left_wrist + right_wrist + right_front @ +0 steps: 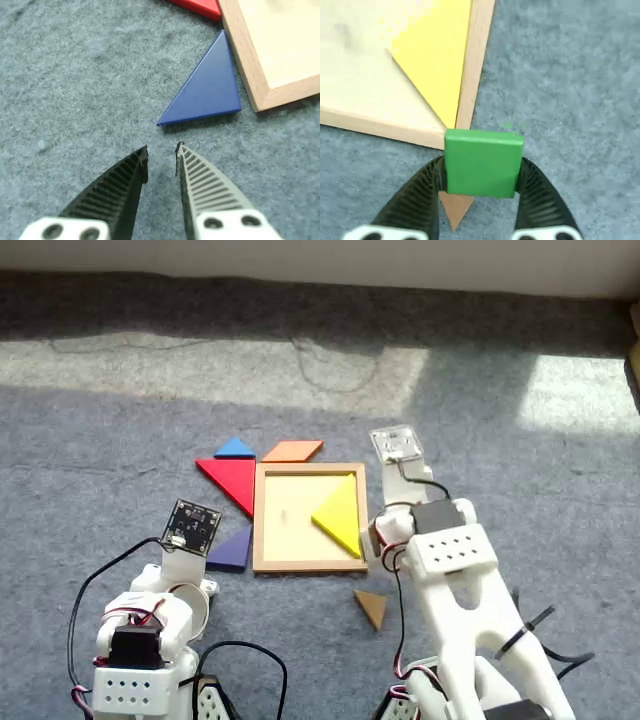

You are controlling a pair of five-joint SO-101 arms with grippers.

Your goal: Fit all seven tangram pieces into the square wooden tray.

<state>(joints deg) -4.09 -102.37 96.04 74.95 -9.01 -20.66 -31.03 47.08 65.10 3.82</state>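
White arms [455, 550], black motors [443, 515] and cables [401, 625]; ribbed dark fingers [117, 195], one perhaps grey

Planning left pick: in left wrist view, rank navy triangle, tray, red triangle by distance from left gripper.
From left gripper:
1. Navy triangle, just ahead.
2. Tray, corner beside navy triangle.
3. Red triangle, farthest, by tray edge.

The wooden tray [305, 565] is smooth, the carpet [120, 430] fuzzy, the green square [482, 162] and blue triangle [207, 92] matt.
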